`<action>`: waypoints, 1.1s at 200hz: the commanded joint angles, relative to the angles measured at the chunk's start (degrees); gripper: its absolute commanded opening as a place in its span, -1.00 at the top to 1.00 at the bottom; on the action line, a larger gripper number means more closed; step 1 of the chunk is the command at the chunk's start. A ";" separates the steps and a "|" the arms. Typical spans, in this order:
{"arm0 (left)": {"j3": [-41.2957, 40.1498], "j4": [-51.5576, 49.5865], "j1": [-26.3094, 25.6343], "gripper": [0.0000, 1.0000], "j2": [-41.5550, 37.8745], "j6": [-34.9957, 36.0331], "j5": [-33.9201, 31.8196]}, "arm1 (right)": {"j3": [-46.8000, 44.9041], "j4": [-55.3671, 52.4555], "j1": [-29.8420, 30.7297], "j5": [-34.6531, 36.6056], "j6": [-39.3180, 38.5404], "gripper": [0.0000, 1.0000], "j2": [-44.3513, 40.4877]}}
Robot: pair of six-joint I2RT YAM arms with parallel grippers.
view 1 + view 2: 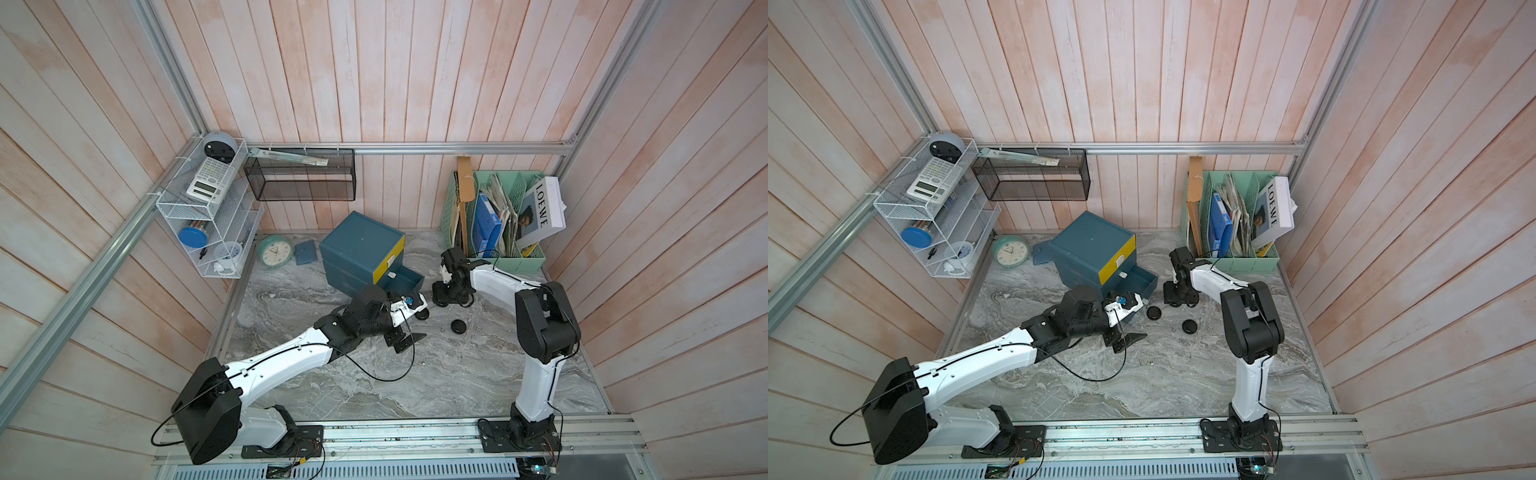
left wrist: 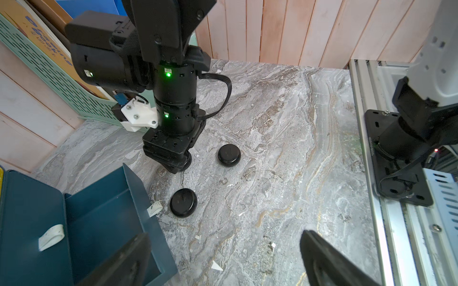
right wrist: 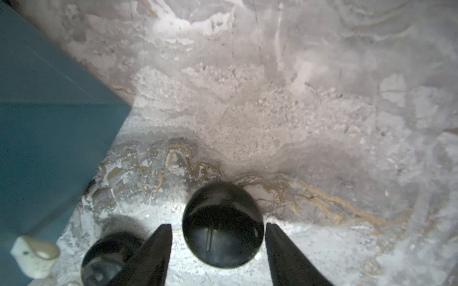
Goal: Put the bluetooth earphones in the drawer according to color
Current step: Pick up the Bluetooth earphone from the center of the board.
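Three glossy black bluetooth earphones lie on the marble in front of the drawer. One teal drawer is pulled out, and the part of its inside that shows is bare. My right gripper points down, open, its fingers either side of one black case with small gaps. A second case lies by the drawer's white handle. The third lies further out. My left gripper is wide open and holds nothing, raised beside the open drawer.
A mint-green clock and a small blue wallet lie left of the cabinet. A mint file rack with books stands at the back right. A white wire shelf and a black mesh basket hang on the walls.
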 commanded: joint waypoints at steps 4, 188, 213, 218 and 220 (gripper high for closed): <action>2.30 -1.26 -0.22 -1.00 0.47 1.13 -0.27 | 2.78 -2.50 -0.16 0.78 0.29 -0.25 2.39; 2.63 -2.97 -0.26 -1.00 -0.30 3.24 -2.98 | 1.97 -2.62 1.51 5.18 -0.23 0.05 0.83; 2.46 -3.14 -0.22 -1.00 -1.34 4.10 -3.99 | 1.01 -2.13 1.52 5.20 -0.04 0.07 -1.35; 2.40 -3.15 -0.22 -1.00 -1.59 4.25 -4.08 | 0.74 -1.87 1.51 5.12 0.09 0.07 -1.96; 2.33 -3.16 -0.22 -1.00 -1.72 4.34 -4.09 | 0.64 -1.78 1.47 5.12 0.15 0.07 -2.22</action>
